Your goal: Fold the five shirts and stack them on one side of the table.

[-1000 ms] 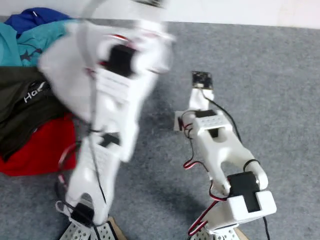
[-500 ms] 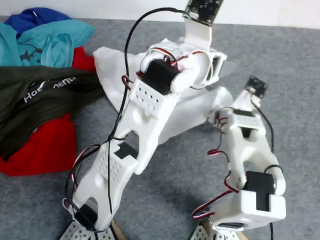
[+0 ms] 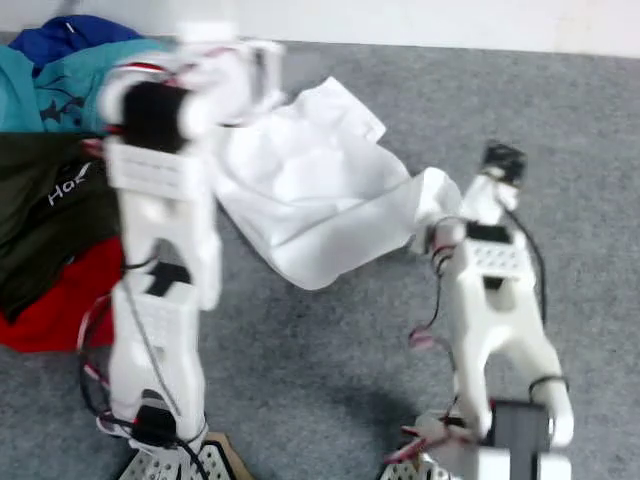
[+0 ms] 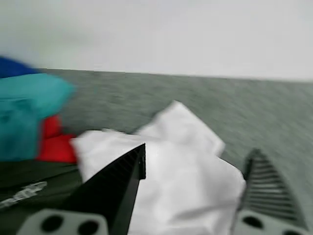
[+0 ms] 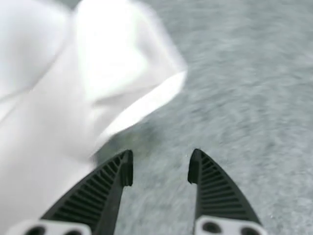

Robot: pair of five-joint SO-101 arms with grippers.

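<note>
— Grey table (image 3: 330,370): what's lying there?
— White shirt (image 3: 300,190), crumpled, between the arms; other shirts (image 3: 50,190) heaped at the edge, partly cut off.
— Hands?
— Left hand (image 4: 190,166) spread over it, right hand (image 5: 159,169) spread beside it; the left arm hides one edge

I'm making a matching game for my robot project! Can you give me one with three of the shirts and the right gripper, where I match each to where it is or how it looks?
Things
1. white shirt
2. red shirt
3. blue shirt
4. right gripper

Descriptions
A. open, above the bare grey table
B. partly under the dark shirt
C. crumpled, in the middle of the table
D. at the far end of the pile, behind the teal shirt

Pairs: 1-C, 2-B, 3-D, 4-A
</note>
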